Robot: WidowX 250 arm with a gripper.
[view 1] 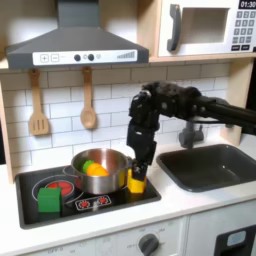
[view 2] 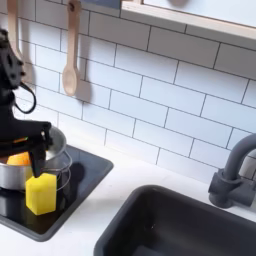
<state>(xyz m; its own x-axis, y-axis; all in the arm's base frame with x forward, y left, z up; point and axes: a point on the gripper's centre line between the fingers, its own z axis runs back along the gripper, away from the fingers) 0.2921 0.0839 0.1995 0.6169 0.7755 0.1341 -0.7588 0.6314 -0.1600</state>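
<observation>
In both exterior views my black gripper [view 1: 137,171] [view 2: 40,160] hangs pointing down just over a yellow block [view 1: 136,184] [view 2: 40,193]. The fingers look open, with nothing between them, and their tips are close to the block's top. The block stands on the black stove top [view 1: 110,200] [view 2: 85,175], right beside a metal pot [view 1: 104,176] [view 2: 14,174]. The pot holds an orange carrot [view 1: 96,170] [view 2: 17,158] and a green piece [view 1: 86,163]. A green block [view 1: 48,200] sits on the stove at the first exterior view's left.
A dark sink [view 1: 215,166] [view 2: 175,225] with a grey faucet [view 1: 190,131] [view 2: 235,180] lies to the right in both exterior views. A spatula [view 1: 38,105] and a wooden spoon [view 1: 88,102] [view 2: 70,60] hang on the tiled wall. A range hood [view 1: 75,45] and microwave [view 1: 205,28] sit above.
</observation>
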